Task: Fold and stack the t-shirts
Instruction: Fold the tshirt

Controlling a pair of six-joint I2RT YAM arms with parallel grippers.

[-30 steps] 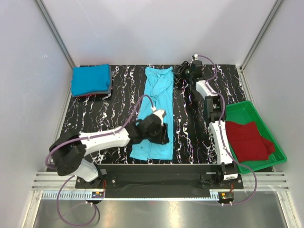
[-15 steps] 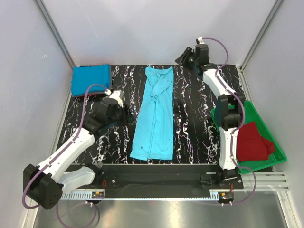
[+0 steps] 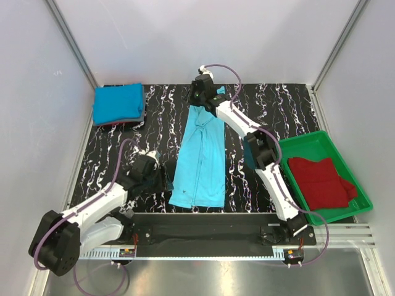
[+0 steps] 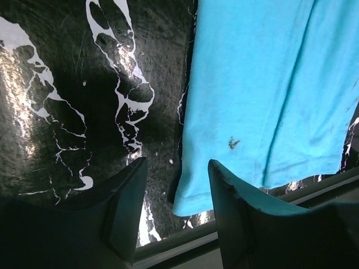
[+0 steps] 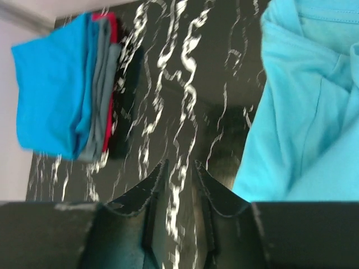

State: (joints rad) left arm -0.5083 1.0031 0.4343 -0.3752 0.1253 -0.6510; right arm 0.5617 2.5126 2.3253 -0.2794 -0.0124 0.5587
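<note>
A light turquoise t-shirt (image 3: 200, 154) lies lengthwise in the middle of the table, collar at the back. My left gripper (image 3: 162, 179) is open and empty, low at the shirt's near left hem corner (image 4: 190, 196); that corner shows between the jaws (image 4: 178, 162). My right gripper (image 3: 199, 98) hovers just left of the collar, jaws a narrow gap apart with only table between them (image 5: 180, 163); the shirt (image 5: 303, 112) is to its right. A folded stack with a deeper blue t-shirt (image 3: 118, 103) on top sits back left, with grey and red layers (image 5: 104, 84) under it. A dark red t-shirt (image 3: 321, 182) lies in the tray.
A green plastic tray (image 3: 315, 140) stands at the right edge. The table's near edge rail (image 4: 185, 241) runs just below the left gripper. White walls close in the back and both sides.
The left arm swung off the shirt's middle to the left, then came down to the near left hem corner. The right arm swung from the back right over to the collar's left side.
</note>
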